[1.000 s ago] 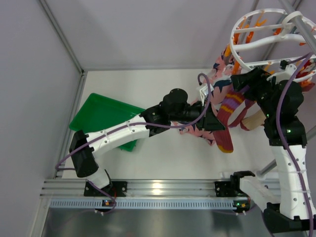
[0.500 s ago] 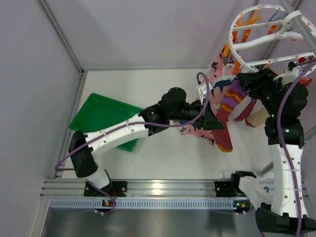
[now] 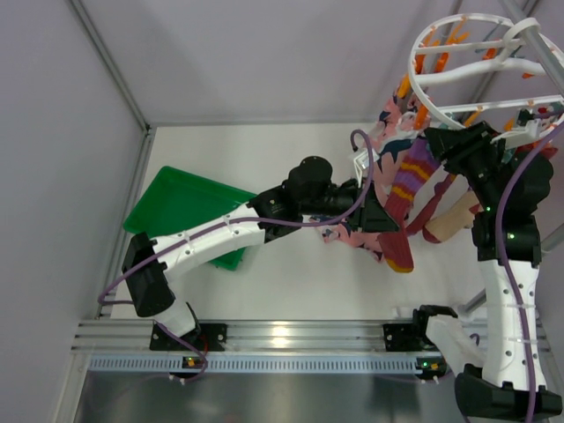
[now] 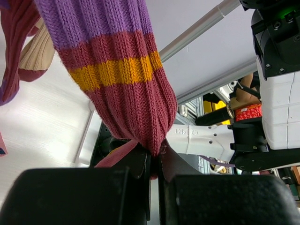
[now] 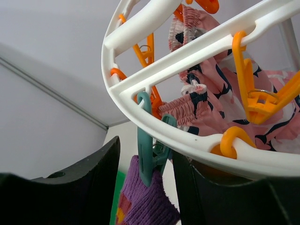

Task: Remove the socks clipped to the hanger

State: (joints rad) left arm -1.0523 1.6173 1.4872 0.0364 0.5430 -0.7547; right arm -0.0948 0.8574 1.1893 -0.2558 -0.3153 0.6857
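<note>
The white round hanger (image 3: 458, 62) hangs at the top right, with orange and teal pegs. A maroon sock with purple and orange patches (image 3: 407, 181) hangs from a teal peg (image 5: 151, 150) by its purple cuff (image 5: 145, 204). My left gripper (image 3: 385, 218) is shut on that sock's lower end (image 4: 140, 117), which is pinched between the fingers (image 4: 154, 164). My right gripper (image 5: 145, 187) is open, with one finger on each side of the teal peg just under the hanger ring (image 5: 187, 70). A red sock (image 3: 399, 254) and a tan sock (image 3: 454, 216) hang nearby.
A pink cloth with navy print (image 5: 220, 98) is clipped to the hanger behind the peg. Orange pegs (image 5: 253, 96) hang along the ring. A green tray (image 3: 189, 211) lies at the left of the table. Grey frame poles (image 3: 533, 48) cross the hanger.
My right gripper has shifted slightly right along the hanger. The maroon sock now hangs straighter. My left arm has barely moved.
</note>
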